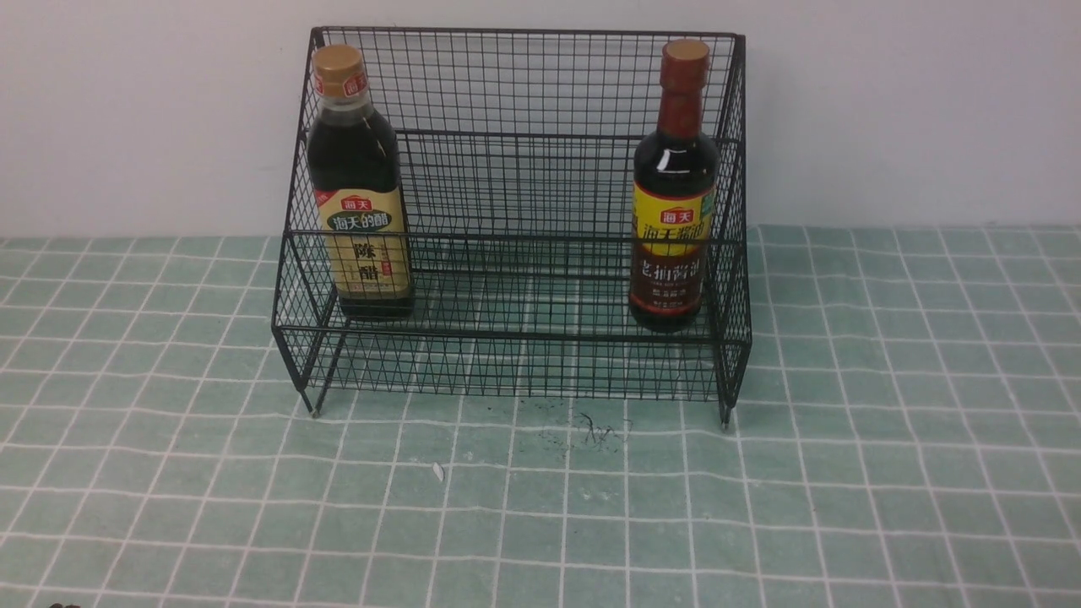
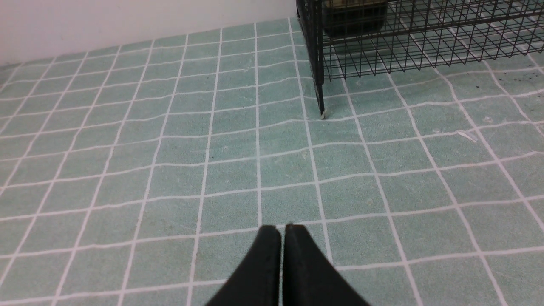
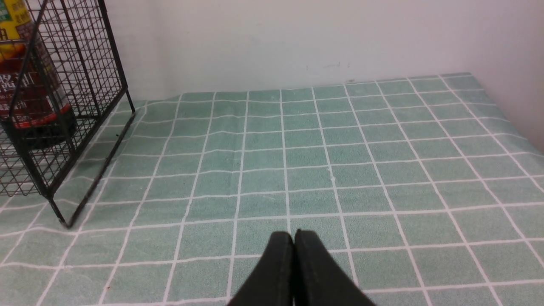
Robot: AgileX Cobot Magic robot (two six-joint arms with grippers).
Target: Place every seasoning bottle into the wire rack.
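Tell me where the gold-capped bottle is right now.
In the front view the gold-capped bottle stands upright on the lower shelf of the wire rack, at its left end against the side mesh, far from the red-necked bottle at the right end.

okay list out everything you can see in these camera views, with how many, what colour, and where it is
wire rack: one, black mesh, on the tablecloth against the wall.
gold-capped bottle: one, dark liquid, beige label, upright on the rack's lower shelf at its left end.
red-brown-necked bottle: one, dark liquid, yellow and dark red label, upright on the lower shelf at the right end.
tablecloth: one, green with white grid, covering the table.
wall: one, pale, behind the rack.
left gripper: one, black, shut, over bare cloth.
right gripper: one, black, shut, over bare cloth.
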